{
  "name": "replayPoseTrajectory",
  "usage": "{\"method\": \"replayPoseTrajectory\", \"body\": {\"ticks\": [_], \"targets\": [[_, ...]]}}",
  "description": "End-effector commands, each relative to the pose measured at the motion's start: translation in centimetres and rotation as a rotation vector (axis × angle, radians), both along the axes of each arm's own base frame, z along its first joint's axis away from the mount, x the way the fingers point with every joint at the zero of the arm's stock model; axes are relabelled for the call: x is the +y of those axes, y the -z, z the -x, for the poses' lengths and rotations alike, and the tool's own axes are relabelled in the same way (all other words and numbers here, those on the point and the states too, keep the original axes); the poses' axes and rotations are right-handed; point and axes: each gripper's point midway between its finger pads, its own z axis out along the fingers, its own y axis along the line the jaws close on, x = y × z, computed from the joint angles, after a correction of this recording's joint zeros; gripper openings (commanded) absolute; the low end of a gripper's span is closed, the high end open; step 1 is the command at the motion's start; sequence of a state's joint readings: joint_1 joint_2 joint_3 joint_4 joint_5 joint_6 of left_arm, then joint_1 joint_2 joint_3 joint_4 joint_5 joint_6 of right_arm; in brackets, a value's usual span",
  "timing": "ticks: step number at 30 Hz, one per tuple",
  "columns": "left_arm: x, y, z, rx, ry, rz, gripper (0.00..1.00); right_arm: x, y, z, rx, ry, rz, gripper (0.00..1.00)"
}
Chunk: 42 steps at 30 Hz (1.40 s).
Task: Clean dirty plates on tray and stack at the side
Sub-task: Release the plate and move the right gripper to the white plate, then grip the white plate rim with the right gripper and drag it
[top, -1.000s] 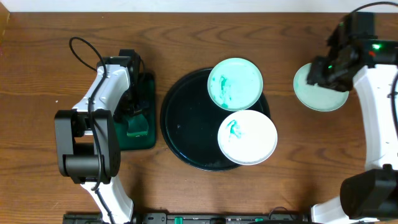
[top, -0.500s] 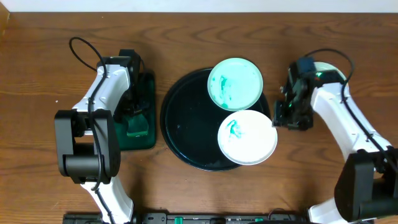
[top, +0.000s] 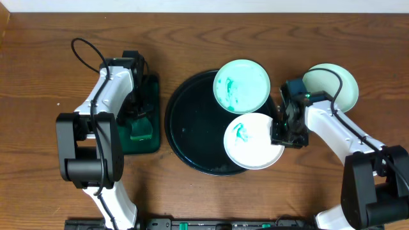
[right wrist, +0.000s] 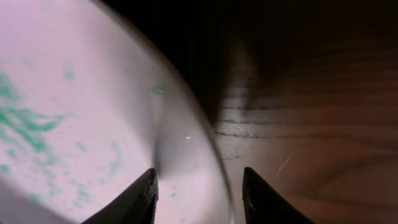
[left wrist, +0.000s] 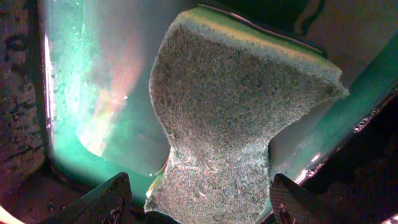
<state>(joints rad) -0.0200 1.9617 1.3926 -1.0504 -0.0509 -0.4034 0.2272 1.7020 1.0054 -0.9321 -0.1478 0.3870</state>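
The right gripper (top: 279, 131) has swung in from the far right to the right edge of the near plate (top: 254, 140). Its jaws stand apart astride the rim, and the right arm (top: 339, 131) reaches left with its elbow bent. That smeared plate and the far plate (top: 241, 85), also smeared, overlap the tray's (top: 192, 128) right rim. A third plate (top: 335, 86) lies on the wooden table (top: 51, 51) further right. At left, the left gripper (left wrist: 199, 193) stands open around the sponge (left wrist: 236, 112) in the green tray (top: 152, 96).
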Motion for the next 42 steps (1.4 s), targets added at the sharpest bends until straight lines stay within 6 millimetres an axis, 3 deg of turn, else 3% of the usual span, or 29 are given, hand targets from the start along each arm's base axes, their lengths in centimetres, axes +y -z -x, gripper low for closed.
{"method": "replayPoseTrajectory", "body": {"ticks": [1,3,4,12,20,32,36,40,41,42], "targets": [[0.1,-0.2,0.0,-0.001,-0.001,0.000,0.72,0.1,0.6,0.4,0.014,0.040,0.003,0.31],[0.1,-0.2,0.0,-0.002,-0.001,0.000,0.72,0.2,0.8,0.3,0.007,0.040,0.001,0.06],[0.1,-0.2,0.0,-0.002,-0.001,0.000,0.72,0.2,0.8,0.2,0.004,0.040,0.001,0.01],[0.1,-0.2,0.0,-0.002,-0.001,0.000,0.72,0.7,0.7,0.2,-0.012,-0.042,-0.007,0.01],[0.1,-0.2,0.0,-0.002,-0.001,0.000,0.72,4.6,0.1,0.6,-0.087,-0.286,-0.042,0.01],[0.1,-0.2,0.0,-0.002,-0.001,0.000,0.72,7.7,-0.2,-4.7,-0.308,-0.233,-0.109,0.01],[0.1,-0.2,0.0,-0.001,-0.001,0.000,0.91,7.9,0.6,-4.9,-0.303,-0.233,-0.111,0.01],[0.1,-0.2,0.0,-0.001,-0.002,0.000,0.91,7.7,2.1,-4.3,-0.252,-0.234,-0.097,0.01],[0.1,-0.2,0.0,-0.001,-0.001,0.000,0.85,7.6,2.5,-4.2,-0.240,-0.234,-0.096,0.01],[0.1,-0.2,0.0,-0.001,-0.001,0.000,0.66,7.6,2.9,-3.9,-0.224,-0.234,-0.095,0.01]]}}
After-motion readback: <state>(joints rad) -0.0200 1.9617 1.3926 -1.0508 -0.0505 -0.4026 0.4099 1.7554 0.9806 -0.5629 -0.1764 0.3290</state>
